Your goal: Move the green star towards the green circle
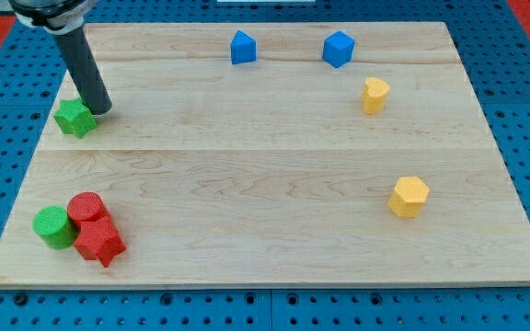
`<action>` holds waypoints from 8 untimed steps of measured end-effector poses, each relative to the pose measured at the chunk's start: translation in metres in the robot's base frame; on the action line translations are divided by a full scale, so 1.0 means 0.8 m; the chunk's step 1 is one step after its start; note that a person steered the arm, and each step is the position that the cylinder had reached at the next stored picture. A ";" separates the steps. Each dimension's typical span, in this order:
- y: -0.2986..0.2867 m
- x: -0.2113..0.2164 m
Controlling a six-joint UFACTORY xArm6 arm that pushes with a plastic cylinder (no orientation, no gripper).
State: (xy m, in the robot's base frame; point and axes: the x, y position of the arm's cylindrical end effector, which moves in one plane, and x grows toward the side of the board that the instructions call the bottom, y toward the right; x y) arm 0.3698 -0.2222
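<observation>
The green star [74, 118] lies near the left edge of the wooden board, in the upper part of the view. My tip [100, 111] stands right at the star's right side, touching or almost touching it. The green circle [53, 227], a short cylinder, sits at the view's lower left, well below the star. It touches a red cylinder [87, 209] and sits next to a red star [99, 243].
A blue block [242, 47] and a blue cube [338, 49] sit near the board's top edge. A yellow heart-shaped block [374, 95] and a yellow hexagon [409, 196] sit at the view's right. The board's left edge [28, 175] is close to the green blocks.
</observation>
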 end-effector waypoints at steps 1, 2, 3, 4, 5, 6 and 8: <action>0.001 -0.026; -0.033 -0.017; -0.044 0.009; -0.044 0.041; -0.044 0.072; -0.044 0.073; -0.063 0.075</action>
State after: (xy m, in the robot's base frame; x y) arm 0.4299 -0.2726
